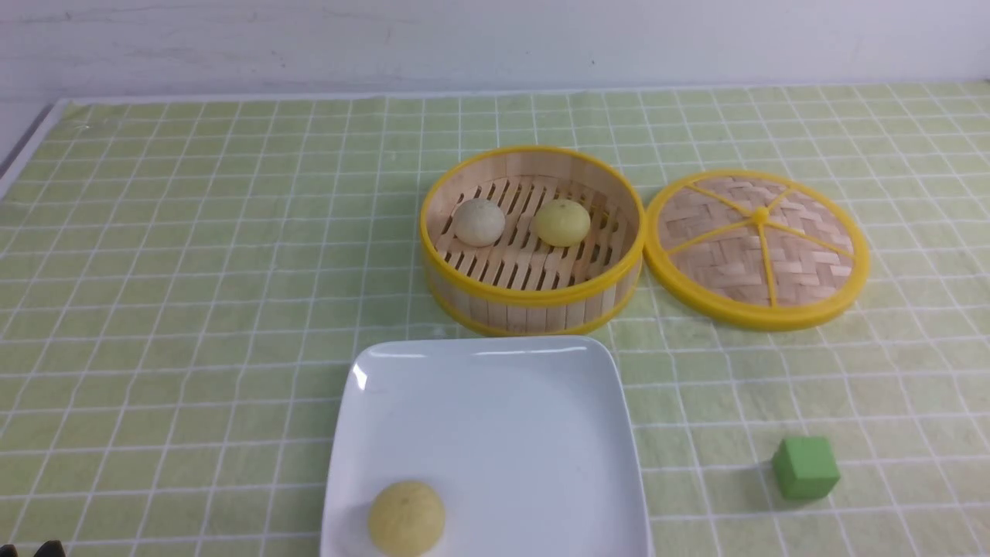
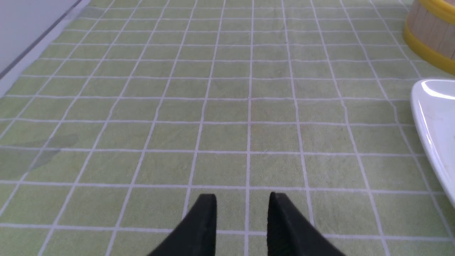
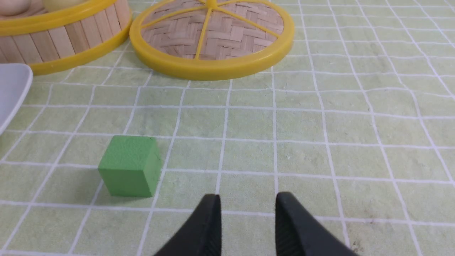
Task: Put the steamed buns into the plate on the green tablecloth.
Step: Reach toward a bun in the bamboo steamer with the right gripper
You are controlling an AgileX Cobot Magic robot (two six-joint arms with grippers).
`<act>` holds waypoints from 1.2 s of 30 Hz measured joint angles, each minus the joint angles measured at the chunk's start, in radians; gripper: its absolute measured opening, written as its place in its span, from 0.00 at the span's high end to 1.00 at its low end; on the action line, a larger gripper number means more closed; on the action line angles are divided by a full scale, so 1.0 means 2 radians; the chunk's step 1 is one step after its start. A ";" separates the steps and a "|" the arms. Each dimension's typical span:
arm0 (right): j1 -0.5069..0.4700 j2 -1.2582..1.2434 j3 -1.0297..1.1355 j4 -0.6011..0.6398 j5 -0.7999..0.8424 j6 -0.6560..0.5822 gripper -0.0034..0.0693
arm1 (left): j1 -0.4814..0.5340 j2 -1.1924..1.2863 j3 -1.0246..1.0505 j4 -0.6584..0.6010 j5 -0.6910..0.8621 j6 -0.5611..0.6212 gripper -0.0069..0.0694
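I read this as a staged test lab, not a kitchen: checked green tablecloth (image 1: 193,271), bare white wall (image 1: 495,39) behind the steamer basket (image 1: 534,298), plain green cube (image 1: 804,466) nearer me.

cloth (image 1: 193,271) is light yellow-green with a thin white grid; plate (image 1: 495,402) glossy white; two buns (image 1: 406,518) pale yellow, third bun (image 1: 479,222) off-white; steamer (image 1: 534,302) tan slats, yellow rims; lid (image 1: 758,247) woven tan, yellow spokes; cube (image 1: 806,467) green, by the black right gripper (image 3: 247,202)

The left gripper (image 2: 242,196) hangs left of the plate (image 2: 421,110), jaws slightly apart and empty. The right gripper (image 3: 247,196) hangs right of it, likewise.
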 joint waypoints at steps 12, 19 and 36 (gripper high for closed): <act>0.000 0.000 0.000 0.000 0.000 0.000 0.62 | 0.000 0.000 0.000 0.000 0.000 0.000 0.59; 0.000 0.000 0.000 0.000 0.000 0.000 0.62 | 0.000 0.000 0.000 0.000 0.000 0.000 0.59; 0.000 0.000 0.002 0.338 -0.052 0.191 0.62 | 0.000 0.000 0.001 -0.326 -0.003 -0.303 0.59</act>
